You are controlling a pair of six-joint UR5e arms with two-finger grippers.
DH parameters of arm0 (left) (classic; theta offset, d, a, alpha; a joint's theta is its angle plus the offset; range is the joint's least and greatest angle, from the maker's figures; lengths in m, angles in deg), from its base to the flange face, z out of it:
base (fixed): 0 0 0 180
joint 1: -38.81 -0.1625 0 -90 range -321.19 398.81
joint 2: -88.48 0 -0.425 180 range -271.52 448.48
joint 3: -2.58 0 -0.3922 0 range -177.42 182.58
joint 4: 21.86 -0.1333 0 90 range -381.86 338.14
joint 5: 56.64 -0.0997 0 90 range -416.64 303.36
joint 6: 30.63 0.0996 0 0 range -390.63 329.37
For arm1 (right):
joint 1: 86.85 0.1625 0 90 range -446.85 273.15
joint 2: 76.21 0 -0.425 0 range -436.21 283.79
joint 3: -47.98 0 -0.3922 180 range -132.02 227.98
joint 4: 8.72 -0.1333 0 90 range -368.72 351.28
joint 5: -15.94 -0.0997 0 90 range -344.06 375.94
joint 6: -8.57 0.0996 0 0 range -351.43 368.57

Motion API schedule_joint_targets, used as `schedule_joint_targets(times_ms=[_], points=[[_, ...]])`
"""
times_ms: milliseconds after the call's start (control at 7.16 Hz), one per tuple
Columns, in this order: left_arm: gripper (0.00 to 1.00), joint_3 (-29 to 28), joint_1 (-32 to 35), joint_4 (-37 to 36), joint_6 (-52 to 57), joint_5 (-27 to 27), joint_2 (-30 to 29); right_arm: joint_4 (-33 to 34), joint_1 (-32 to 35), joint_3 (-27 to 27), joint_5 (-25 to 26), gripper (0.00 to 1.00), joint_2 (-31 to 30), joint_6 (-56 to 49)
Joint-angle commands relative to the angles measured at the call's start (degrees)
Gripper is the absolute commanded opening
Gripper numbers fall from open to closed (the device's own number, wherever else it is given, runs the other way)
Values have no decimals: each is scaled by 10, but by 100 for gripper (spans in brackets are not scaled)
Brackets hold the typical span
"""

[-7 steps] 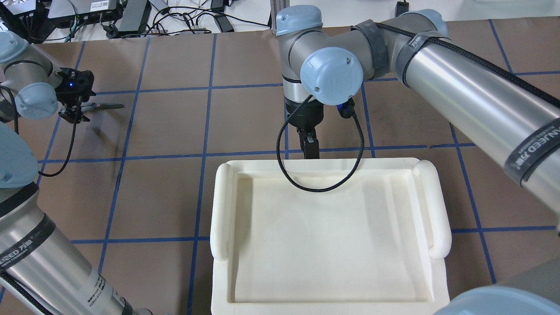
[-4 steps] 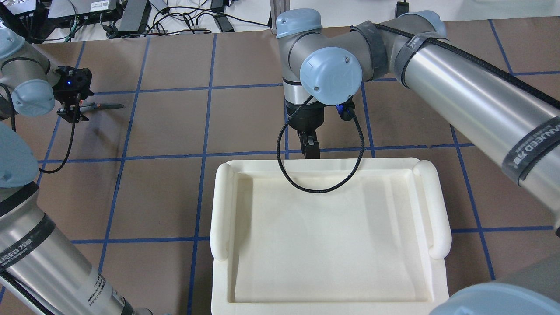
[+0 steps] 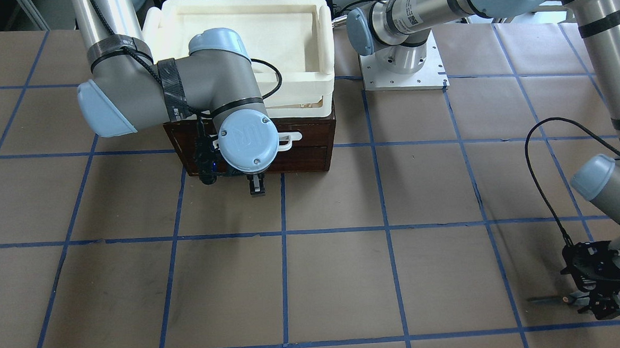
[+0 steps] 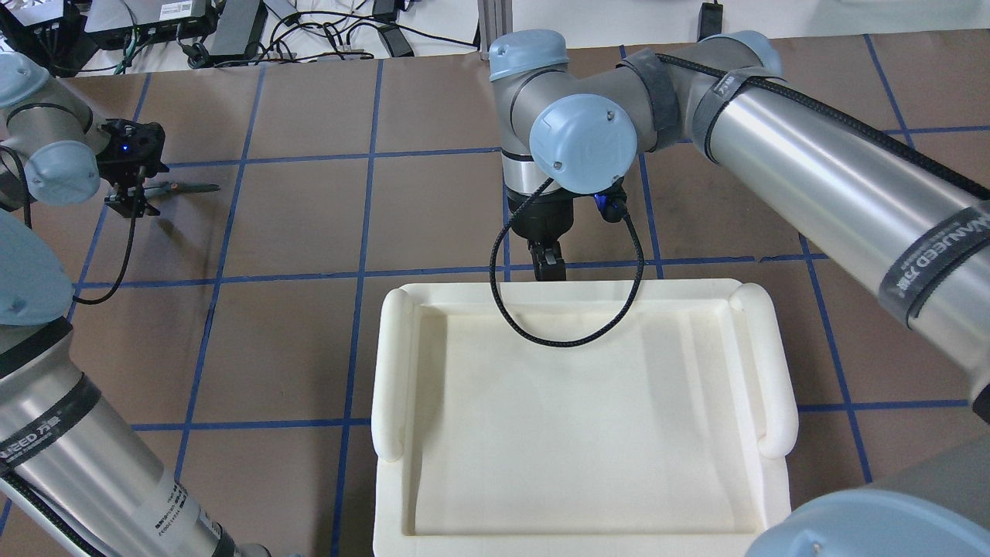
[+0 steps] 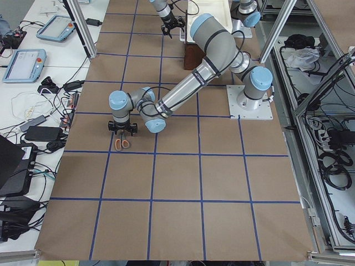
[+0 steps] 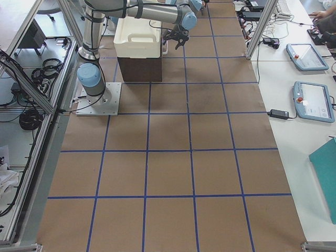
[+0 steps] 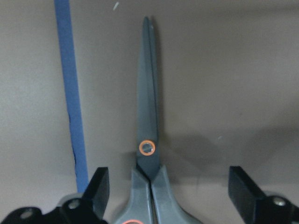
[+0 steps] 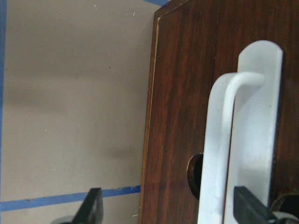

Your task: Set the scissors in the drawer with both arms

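Note:
The scissors (image 7: 148, 116), with dark blades and grey handles, lie flat on the brown table at the far left (image 4: 182, 186). My left gripper (image 7: 170, 191) is open and low over them, one finger on each side of the handles (image 3: 598, 305). The dark brown drawer (image 3: 308, 137) is shut in its small chest. My right gripper (image 8: 170, 207) is open at the drawer front, its fingers either side of the white bar handle (image 8: 233, 140). It also shows in the overhead view (image 4: 547, 267).
A cream-white foam tray (image 4: 390, 363) sits on top of the chest and hides it from above. Blue tape lines grid the table. Cables and devices lie beyond the far table edge (image 4: 232, 23). The left arm's base plate (image 3: 402, 68) stands beside the chest.
The right arm's wrist has shifted slightly toward the chest, its fingertips staying at the drawer front. The left gripper has stayed over the scissors with only a tiny shift.

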Motion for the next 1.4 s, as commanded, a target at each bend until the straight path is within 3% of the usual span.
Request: schedule_joint_targets(times_ms=[0,699,978,1118,1257], points=[[91,-1,0,0,1,-1,-1,2,0,2,0,100,2,0],[86,0,-1,0,0,-1,-8,15,0,6,-1,100,6,-10],[69,1,-1,0,0,0,-8,16,0,16,-1,100,6,-10],[49,1,-1,-1,1,1,-8,24,0,18,-2,100,7,-10],[44,1,-1,-1,0,1,-7,42,0,18,-1,100,9,-11]])
